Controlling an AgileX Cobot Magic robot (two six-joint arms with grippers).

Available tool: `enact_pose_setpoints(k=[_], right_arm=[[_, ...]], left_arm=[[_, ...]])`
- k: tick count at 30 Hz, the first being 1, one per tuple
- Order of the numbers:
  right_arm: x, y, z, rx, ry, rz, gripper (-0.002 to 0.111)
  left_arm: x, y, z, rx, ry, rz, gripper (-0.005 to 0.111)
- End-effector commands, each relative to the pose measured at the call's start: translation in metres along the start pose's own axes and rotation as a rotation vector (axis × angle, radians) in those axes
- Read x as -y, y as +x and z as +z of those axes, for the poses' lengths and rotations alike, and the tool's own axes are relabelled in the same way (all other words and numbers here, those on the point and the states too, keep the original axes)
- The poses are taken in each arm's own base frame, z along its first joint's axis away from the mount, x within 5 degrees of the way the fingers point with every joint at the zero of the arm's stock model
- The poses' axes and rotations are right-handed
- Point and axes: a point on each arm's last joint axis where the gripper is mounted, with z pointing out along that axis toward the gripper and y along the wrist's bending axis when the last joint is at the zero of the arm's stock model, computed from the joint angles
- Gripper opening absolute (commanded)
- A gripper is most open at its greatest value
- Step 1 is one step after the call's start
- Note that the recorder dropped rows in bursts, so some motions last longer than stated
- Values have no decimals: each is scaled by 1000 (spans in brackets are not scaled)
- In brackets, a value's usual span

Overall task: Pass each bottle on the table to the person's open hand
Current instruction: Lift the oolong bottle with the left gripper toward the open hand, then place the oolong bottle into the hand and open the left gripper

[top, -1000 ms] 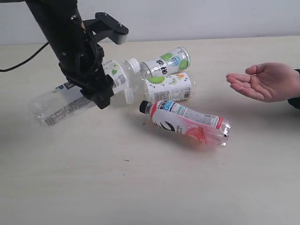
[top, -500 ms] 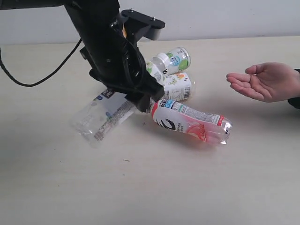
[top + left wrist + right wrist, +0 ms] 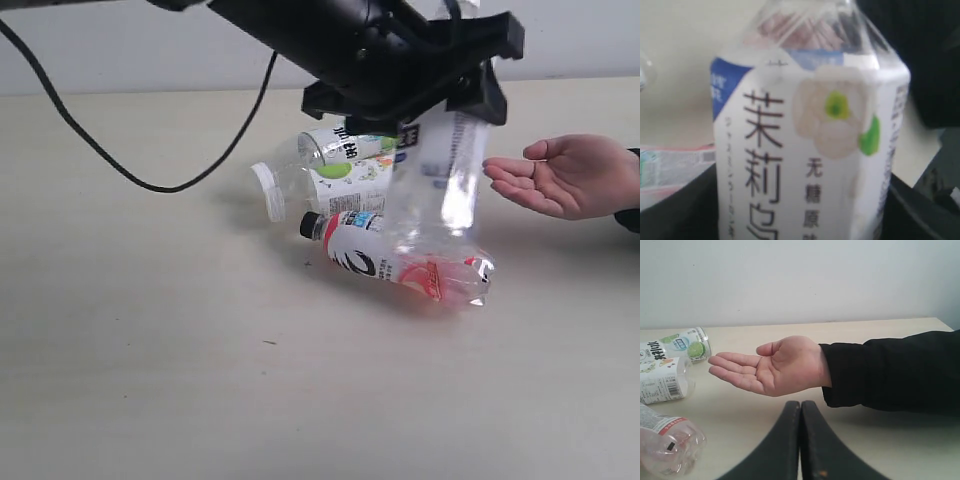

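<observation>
My left gripper is shut on a clear white-labelled bottle, which hangs base down in the air just left of the person's open hand. Its flower label fills the left wrist view between the dark fingers. Below it a pink-red bottle with a black cap lies on the table. Two green-spotted bottles lie behind. My right gripper is shut and empty, well above the table in front of the open hand.
A black cable trails over the table's left side. The person's dark sleeve rests on the table at the right. The lying bottles sit to one side of the palm in the right wrist view.
My left arm has swung from the table's left side across to the right, carrying the bottle over the lying bottles to just beside the open hand. The hand has stayed still.
</observation>
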Motion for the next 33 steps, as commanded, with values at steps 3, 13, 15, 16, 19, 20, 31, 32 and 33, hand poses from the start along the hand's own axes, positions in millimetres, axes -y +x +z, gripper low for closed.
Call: enact_pose_setpoints(k=[3,13,15,16,19,20,31,32,33], right_arm=[[0,1,0,7,5,-13,0],[0,1,0,7,5,-13,0],[0,1,0,7,5,-13,0],[0,1,0,7,5,-13,0],[0,1,0,7,5,-13,0],[0,1,0,7,5,-13,0],[0,1,0,7,5,-13,0],[0,1,0,7,5,-13,0],[0,1,0,7,5,-13,0]], left_arm=[[0,-11,38,134,214,-197,0],[-8,-39,112,194,386,-296,12],[-13,-41,127,197,400,-326,18],[-18,-40,137,193,395,-330,19],[-29,-35,153,179,381,-340,19],[-34,-32,161,172,373,-345,19],[-45,-22,178,122,373,-326,19],[-44,-21,178,119,375,-325,19],[-44,-21,178,116,378,-324,19]])
